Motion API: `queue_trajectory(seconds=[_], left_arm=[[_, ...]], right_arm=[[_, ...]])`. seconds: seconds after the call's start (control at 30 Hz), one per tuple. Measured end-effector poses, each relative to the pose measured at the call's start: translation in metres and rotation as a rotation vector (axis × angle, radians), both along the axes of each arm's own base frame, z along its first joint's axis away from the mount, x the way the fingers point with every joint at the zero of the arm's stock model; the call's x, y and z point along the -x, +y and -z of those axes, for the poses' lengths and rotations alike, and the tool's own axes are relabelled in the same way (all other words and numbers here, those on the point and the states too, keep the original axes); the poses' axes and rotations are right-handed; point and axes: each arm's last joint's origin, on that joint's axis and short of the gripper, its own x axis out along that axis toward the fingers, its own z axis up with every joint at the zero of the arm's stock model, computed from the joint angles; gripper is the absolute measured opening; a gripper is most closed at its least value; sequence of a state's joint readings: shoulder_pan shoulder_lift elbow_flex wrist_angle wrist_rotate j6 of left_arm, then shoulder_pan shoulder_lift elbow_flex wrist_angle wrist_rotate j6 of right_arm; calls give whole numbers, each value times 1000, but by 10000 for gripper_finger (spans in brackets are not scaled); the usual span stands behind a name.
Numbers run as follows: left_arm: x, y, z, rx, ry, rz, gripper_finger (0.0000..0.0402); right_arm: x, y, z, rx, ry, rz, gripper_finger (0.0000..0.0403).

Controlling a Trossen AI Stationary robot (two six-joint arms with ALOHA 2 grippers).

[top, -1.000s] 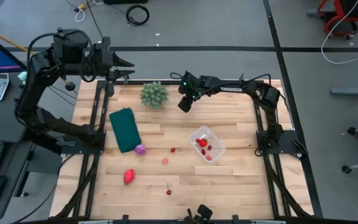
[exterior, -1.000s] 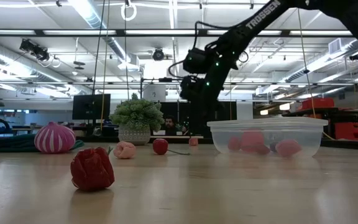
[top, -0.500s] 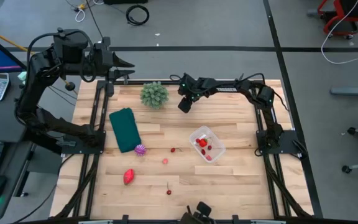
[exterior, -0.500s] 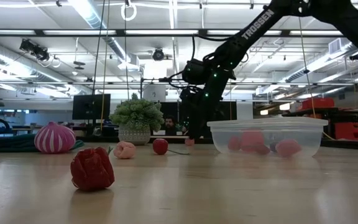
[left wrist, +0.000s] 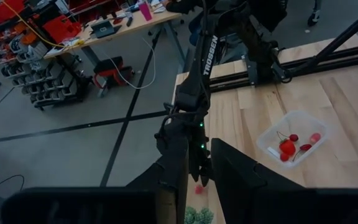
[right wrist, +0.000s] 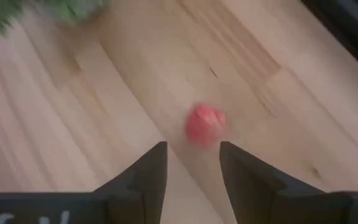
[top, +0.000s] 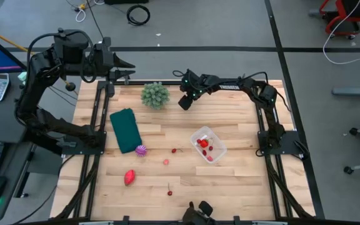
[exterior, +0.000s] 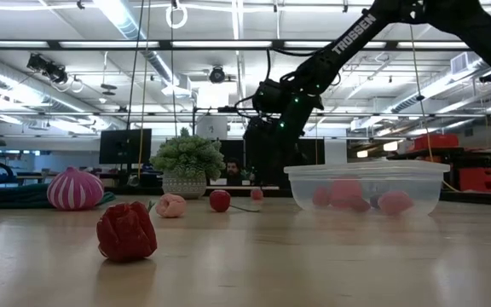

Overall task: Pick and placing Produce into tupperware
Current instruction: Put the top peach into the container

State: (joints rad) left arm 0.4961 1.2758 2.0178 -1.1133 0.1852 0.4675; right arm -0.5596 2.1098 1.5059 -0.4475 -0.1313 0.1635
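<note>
My right gripper (top: 183, 104) hangs low over the far part of the table, right of the spiky green plant (top: 155, 95). It is open (right wrist: 191, 152), and a small red-pink berry (right wrist: 204, 125) lies on the wood just ahead of the gap. The clear tupperware (top: 207, 144) stands right of the table's middle with several red pieces in it. On the table lie the striped purple ball (top: 141, 150), a red strawberry piece (top: 129, 177) and tiny berries (top: 165, 162). My left gripper (top: 125, 63) waits open, high over the far left corner.
A dark green folded cloth (top: 125, 129) lies left of centre, beside the striped ball. The potted spiky plant (exterior: 186, 166) stands close to my right gripper (exterior: 267, 170). Black frame rails run along both table sides. Bare wood lies between the plant and the tupperware (exterior: 366, 188).
My right gripper has come down toward the table near the far edge and shifted slightly toward the plant, staying open. The small red-pink berry has shifted slightly toward the plant; nothing else on the table has moved.
</note>
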Motion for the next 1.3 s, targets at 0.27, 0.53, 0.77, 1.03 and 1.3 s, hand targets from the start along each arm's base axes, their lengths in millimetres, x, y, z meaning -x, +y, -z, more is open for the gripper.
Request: queue_trajectory(seconds=[0.27, 0.53, 0.77, 1.03, 1.3], left_arm=[[0, 0, 0, 0, 0, 0, 82], [0, 0, 0, 0, 0, 0, 71], [0, 0, 0, -15, 2, 6, 78], [-11, 6, 5, 24, 22, -4, 72], [-38, 20, 19, 88, 88, -16, 69]], right_arm=[[-7, -3, -13, -24, -61, 34, 156], [-1, -8, -9, -80, -36, 89, 173], [-2, -6, -9, -121, -61, 51, 188], [-1, -7, -9, -122, -56, 38, 190], [5, -8, -20, -121, 3, 0, 182]])
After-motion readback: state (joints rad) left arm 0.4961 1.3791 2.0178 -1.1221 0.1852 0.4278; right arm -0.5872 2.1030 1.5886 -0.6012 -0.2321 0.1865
